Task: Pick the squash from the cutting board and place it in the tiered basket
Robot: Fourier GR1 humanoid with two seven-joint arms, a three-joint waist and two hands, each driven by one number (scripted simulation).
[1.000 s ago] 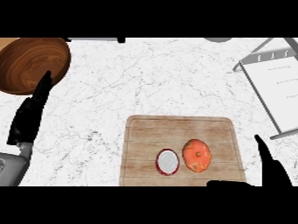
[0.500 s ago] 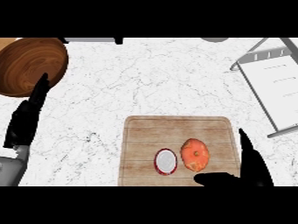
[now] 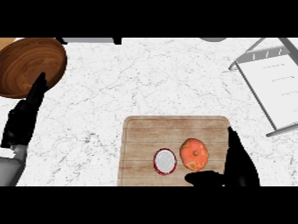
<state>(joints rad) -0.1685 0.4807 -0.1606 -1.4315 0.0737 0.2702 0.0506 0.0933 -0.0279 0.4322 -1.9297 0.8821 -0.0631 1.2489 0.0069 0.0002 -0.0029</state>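
— Robot hand on the right [image 3: 239, 161]: how is it held?
— That right robot hand is seen at the right edge of the cutting board [image 3: 177, 127], fingers straight and spread wide from the thumb, with nothing held. The thumb is stretched out just below the squash [image 3: 194, 154]; whether it is touched cannot be told.
— And where is the squash found?
— It is laid on the cutting board, just beside a halved fruit [image 3: 164, 161] with a red rim and white flesh.
— What else is noted?
— The left robot hand [image 3: 23, 118] is shown open at the left, fingers up, its fingertips overlapping the rim of a wooden bowl [image 3: 25, 65]. The tiered basket [image 3: 277, 87] is set on the marble surface [image 3: 144, 78] at the upper right, well apart from the squash.
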